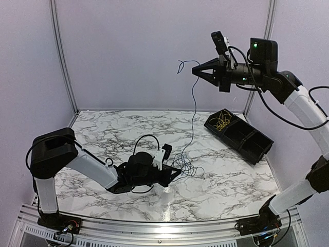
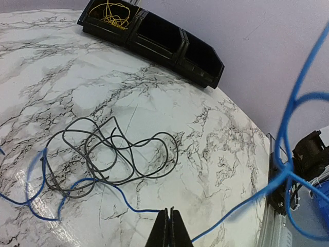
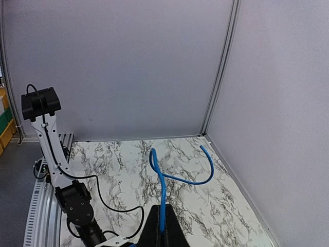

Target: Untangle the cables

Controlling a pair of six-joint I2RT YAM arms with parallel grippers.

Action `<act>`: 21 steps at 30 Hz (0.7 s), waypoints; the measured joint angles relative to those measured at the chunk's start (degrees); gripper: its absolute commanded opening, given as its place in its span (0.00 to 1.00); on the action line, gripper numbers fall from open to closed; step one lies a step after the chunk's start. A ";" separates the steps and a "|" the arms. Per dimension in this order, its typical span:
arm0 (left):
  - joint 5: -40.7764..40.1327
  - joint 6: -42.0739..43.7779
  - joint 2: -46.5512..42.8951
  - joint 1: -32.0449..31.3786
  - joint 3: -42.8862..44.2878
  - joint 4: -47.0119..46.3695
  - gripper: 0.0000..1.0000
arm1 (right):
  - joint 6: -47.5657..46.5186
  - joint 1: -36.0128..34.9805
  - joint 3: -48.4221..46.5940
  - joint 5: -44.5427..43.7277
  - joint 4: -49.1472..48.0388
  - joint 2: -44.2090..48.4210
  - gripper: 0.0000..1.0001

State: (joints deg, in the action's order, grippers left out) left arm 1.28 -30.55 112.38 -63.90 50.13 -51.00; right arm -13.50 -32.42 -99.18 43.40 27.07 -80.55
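right gripper: raised high above the table, at about 1 o'clock in the top view, pointing toward 9 o'clock; fingers clamped on the blue cable.

blue cable: short free end curling out past the right gripper toward 9 o'clock; long run hanging from those fingers down to the marble just 5 o'clock of the table's centre; loose loops lying there, crossing the black cable.

left gripper: low over the table, near the centre toward 6 o'clock, pointing toward 3 o'clock at the tangle; fingers pressed together, with the blue cable meeting the tips from the 9 o'clock side and leaving toward 2 o'clock in the left wrist view, apparently nipped between them.

black cable: several overlapping loops flat on the marble, at about 11 o'clock from the left fingertips in the left wrist view; touching and crossing the blue cable on the coil's 8 o'clock side.

yellow cable: small bundle inside the bin, in the end compartment toward 10 o'clock in the top view; well apart from the other two cables.

bin: black, three compartments in a row, set diagonally near the table's 3 o'clock edge.

table: white marble pattern with dark veins.
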 measured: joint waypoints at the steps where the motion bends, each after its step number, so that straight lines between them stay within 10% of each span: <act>1: 0.42 -0.09 0.44 -0.02 0.04 0.09 0.00 | -0.20 0.07 -0.15 -0.33 0.22 0.00 0.00; 21: 0.24 -1.62 4.46 -0.02 -2.51 0.26 0.10 | -7.58 1.60 -16.37 -13.44 3.06 0.92 0.00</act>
State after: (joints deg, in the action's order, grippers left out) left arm 1.52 -32.16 116.84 -63.92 47.62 -50.74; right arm -21.08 -30.83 -115.55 29.95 30.13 -79.64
